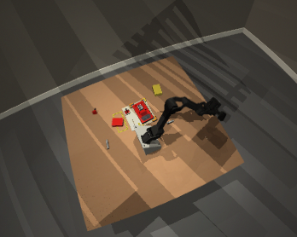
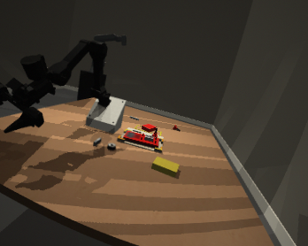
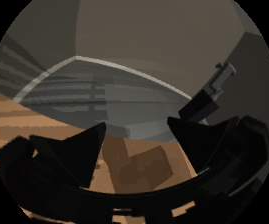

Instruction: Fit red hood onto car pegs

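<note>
Red flat-roofed hood shell (image 1: pixel 117 122) (image 2: pixel 149 126) looks light, stiff, probably slick; grip opposite side walls, level. Black parallel-jaw gripper (image 1: pixel 221 115) (image 3: pixel 137 123) released, spread wide, nothing held.

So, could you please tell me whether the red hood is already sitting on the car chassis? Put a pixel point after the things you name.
No, the hood (image 1: pixel 118 122) (image 2: pixel 149 126) lies beside the chassis (image 1: pixel 143 112) (image 2: pixel 142 139), with a gap between them in the top view.
</note>
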